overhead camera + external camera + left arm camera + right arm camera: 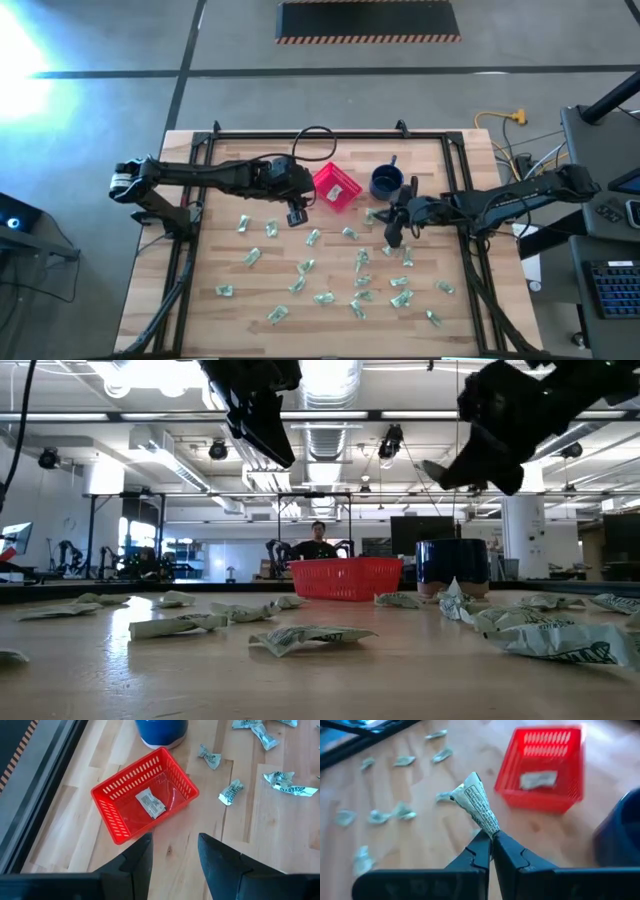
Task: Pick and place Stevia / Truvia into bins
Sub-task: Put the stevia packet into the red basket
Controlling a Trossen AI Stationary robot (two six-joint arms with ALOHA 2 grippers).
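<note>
The red basket (336, 187) sits beside the blue mug (385, 182), one sachet (151, 802) inside. My left gripper (174, 851) hovers near the basket, fingers spread. My right gripper (491, 841) pinches a Stevia sachet (477, 802) near the mug and the basket.

I see dark print on the sachet (479, 806) pinched in the right fingers, and on the sachet in the basket (151, 803), but none I can read.

Left gripper (174, 851) raised, jaws apart; right gripper (491, 841) raised, jaws pinched closed
</note>
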